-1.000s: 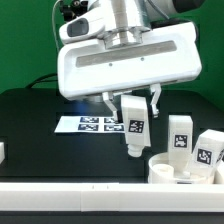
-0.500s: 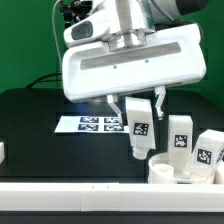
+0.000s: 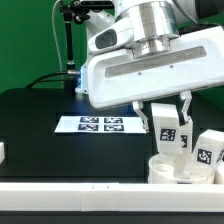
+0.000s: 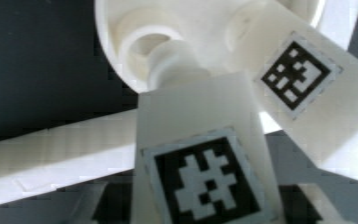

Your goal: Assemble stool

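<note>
My gripper point(image 3: 166, 118) is shut on a white block leg point(image 3: 167, 128) with a black-and-white tag and holds it upright just above the round white seat point(image 3: 172, 171) at the exterior view's lower right. In the wrist view the held leg point(image 4: 201, 140) points at an open socket point(image 4: 149, 48) of the seat point(image 4: 211, 20). A second leg point(image 3: 209, 150) stands in the seat at the exterior view's right and also shows in the wrist view point(image 4: 309, 75). A third leg is mostly hidden behind the held one.
The marker board point(image 3: 95, 124) lies flat on the black table point(image 3: 40, 125) behind and to the exterior view's left of the seat. A white ledge point(image 3: 70, 203) runs along the front edge. A small white piece point(image 3: 2, 152) sits at the exterior view's left edge.
My gripper has carried the leg toward the exterior view's right, from in front of the marker board to over the seat.
</note>
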Controlling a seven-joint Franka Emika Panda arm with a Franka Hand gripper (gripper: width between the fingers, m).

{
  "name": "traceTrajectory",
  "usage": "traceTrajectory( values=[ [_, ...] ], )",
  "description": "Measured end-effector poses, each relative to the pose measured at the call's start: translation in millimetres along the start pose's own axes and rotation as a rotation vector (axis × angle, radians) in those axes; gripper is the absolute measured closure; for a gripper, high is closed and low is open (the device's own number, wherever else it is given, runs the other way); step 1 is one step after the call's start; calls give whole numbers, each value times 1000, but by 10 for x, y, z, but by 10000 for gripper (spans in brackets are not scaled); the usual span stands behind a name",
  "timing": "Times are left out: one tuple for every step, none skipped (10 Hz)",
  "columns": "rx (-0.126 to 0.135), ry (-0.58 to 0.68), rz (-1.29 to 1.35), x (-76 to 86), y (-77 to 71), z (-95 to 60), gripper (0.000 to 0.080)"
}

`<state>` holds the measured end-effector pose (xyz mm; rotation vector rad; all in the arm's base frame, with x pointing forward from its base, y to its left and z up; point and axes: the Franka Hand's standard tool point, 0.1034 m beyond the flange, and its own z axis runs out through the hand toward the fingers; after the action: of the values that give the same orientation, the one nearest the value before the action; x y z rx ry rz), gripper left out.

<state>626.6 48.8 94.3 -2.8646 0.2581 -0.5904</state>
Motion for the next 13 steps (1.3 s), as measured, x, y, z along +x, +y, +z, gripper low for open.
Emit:
traceTrajectory(
  values=[
    [0, 0, 0, -2, -2, 1, 476],
    [0, 0, 0, 1, 6, 0, 476],
    [-2, 2, 2, 13, 29, -3, 476],
    [-1, 3, 3, 24, 30, 5, 476],
    [-2, 2, 5, 31, 40, 23, 476],
    [-3, 1, 7, 24, 57, 31, 476],
    [-4, -1, 8, 14, 64, 37, 476],
    [-5, -2, 9, 0, 64, 49, 476],
    [-6, -6, 10, -19, 74, 70, 476],
    [-6, -9, 11, -33, 83, 88, 476],
    [-5, -10, 12, -27, 84, 89, 476],
    [-5, -8, 12, -12, 80, 85, 476],
    [-4, -6, 12, -3, 79, 84, 476]
  ],
)
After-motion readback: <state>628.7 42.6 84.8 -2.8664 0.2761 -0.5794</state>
